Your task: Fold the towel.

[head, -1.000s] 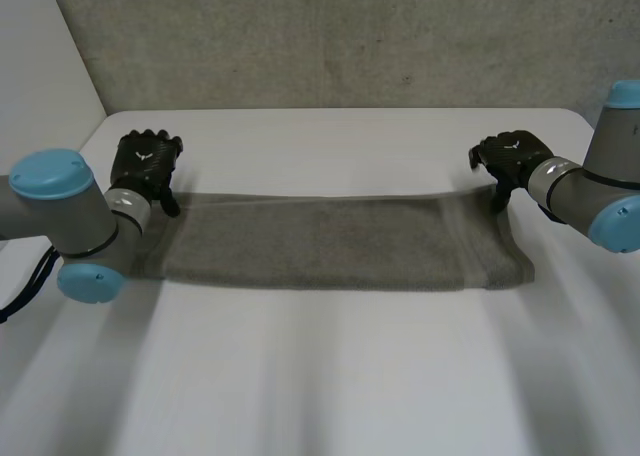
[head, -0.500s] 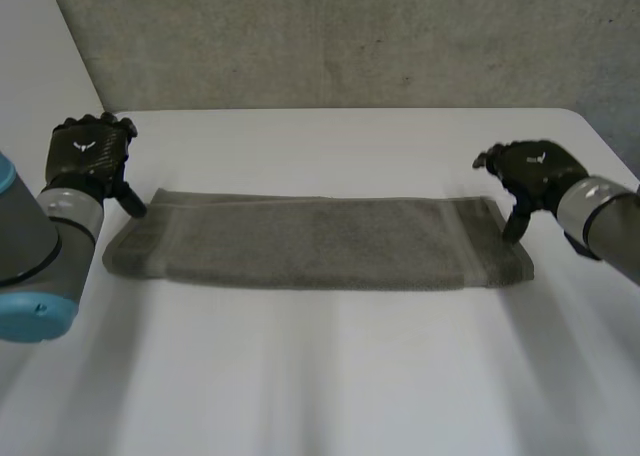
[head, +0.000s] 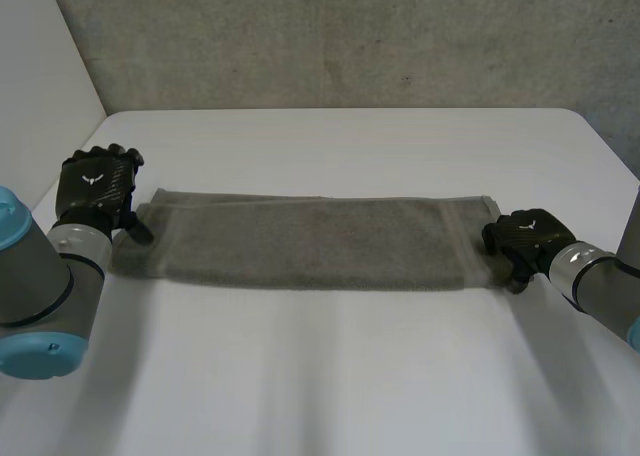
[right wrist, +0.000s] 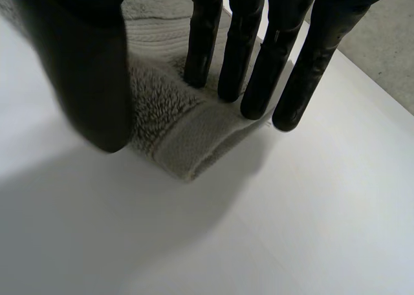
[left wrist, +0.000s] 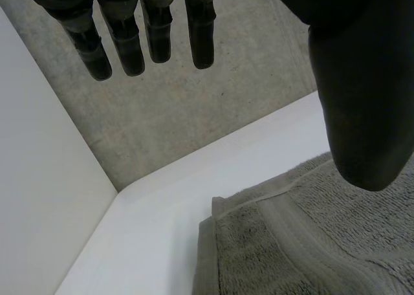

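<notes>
Towel [head: 310, 241] flat, right hand [right wrist: 242, 49] touching its end

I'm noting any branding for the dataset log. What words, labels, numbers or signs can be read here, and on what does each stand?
There are no readable words or numbers in these views.
On the back of the left hand: a small white emblem, a mark rather than letters.
On the back of the right hand: a similar white emblem, too small to make out.
On the towel: no tag or print in sight.
On the table: no markings.
</notes>
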Motion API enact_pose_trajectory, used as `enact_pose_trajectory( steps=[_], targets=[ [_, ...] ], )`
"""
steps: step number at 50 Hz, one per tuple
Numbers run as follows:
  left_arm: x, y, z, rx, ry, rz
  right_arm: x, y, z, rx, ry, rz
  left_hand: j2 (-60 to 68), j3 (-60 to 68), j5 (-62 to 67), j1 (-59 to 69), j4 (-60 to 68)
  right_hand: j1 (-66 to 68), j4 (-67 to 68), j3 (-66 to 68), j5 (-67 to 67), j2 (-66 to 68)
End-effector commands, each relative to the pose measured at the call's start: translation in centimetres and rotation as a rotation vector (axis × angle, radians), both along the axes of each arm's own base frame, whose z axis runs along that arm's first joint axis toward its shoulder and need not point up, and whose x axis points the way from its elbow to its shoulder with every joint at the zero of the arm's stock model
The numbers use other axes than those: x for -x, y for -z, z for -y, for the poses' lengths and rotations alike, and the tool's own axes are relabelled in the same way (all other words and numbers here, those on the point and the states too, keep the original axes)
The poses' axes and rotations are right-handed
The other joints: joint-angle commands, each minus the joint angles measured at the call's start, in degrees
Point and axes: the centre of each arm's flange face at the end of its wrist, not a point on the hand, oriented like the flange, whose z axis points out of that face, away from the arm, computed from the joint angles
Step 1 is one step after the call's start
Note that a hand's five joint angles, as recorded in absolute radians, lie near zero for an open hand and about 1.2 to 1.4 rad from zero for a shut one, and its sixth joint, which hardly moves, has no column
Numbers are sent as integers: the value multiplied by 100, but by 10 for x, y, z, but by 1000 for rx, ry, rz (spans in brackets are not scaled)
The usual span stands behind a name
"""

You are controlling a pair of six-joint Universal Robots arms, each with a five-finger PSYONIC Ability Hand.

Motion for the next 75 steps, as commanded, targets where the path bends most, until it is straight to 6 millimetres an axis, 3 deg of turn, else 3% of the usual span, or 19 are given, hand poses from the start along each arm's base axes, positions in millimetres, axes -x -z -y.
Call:
enact_pose_trajectory(
  steps=[1,2,12,22,28,31,33,34,36,39,41,42,44,51,52,56,62,67,75],
  targets=[
    [0,0,0,12,-1,-2,1,7,7,22,5,9,-297,-324,-149,-365,-331,2206,2194,2194,2185,2176],
    [0,0,0,12,-1,-2,3,6,9,22,9,7,-297,-324,-149,-365,-331,3522,3509,3509,3500,3492],
    [-2,-1,1,13,-8,-3,29,-4,21,39,70,8,-297,-324,-149,-365,-331,3815,3803,3803,3794,3785],
    [-4,-2,2,19,-14,-4,144,-37,57,69,245,-158,-297,-324,-149,-365,-331,3815,3803,3803,3794,3785],
    [-3,-2,1,18,-14,-3,139,-72,67,105,224,-180,-297,-324,-149,-365,-331,3815,3803,3803,3794,3785],
    [-2,-2,1,16,-11,-4,94,-100,59,162,138,-137,-297,-324,-149,-365,-331,3815,3803,3803,3794,3785],
    [-1,-2,0,16,-8,-3,24,-122,40,221,-7,-71,-297,-324,-149,-365,-331,3815,3803,3803,3794,3785],
    [-1,-2,0,16,-8,-3,24,-122,40,222,-7,-70,-297,-324,-149,-365,-331,3815,3803,3803,3794,3785],
    [0,-1,-1,13,-5,-2,-42,-135,12,261,-145,-18,-280,-308,-132,-348,-315,3815,3803,3803,3794,3785],
    [-1,0,-2,10,-5,-2,-75,-140,-8,278,-217,2,-280,-307,-132,-348,-314,3815,3803,3803,3794,3785],
    [-1,0,-2,10,-5,-2,-140,-133,-50,300,-360,24,-280,-307,-132,-348,-314,3815,3803,3803,3794,3785],
    [-1,0,-2,10,-5,-2,-140,-133,-50,300,-361,24,-280,-307,-132,-348,-314,3815,3803,3803,3794,3785],
    [0,0,-2,16,-4,-3,-199,-118,-94,326,-502,49,-280,-307,-132,-348,-314,3815,3803,3803,3794,3785],
    [0,0,-1,35,-4,-4,-253,-57,-135,271,-626,15,-280,-307,-132,-348,-314,3815,3803,3803,3794,3785],
    [0,0,-1,38,-4,-4,-257,-45,-140,247,-625,-6,-280,-307,-132,-348,-314,1506,1494,1494,1485,1476],
    [0,1,-1,39,-4,-5,-255,-36,-139,214,-589,-49,-280,-307,-132,-348,-314,-2292,-2304,-2304,-2313,-2321],
    [1,3,-2,33,0,-2,-231,-58,-115,203,-481,-43,-280,-307,-132,-348,-314,-2436,-2449,-2449,-2458,-2466],
    [3,6,-3,26,6,1,-176,-85,-90,146,-357,28,-280,-307,-132,-348,-314,-2336,-2348,-2348,-2357,-2365],
    [4,6,-6,23,12,2,-102,-57,-70,4,-237,105,-280,-307,-132,-348,-314,-2167,-2180,-2180,-2189,-2197]
  ],
)
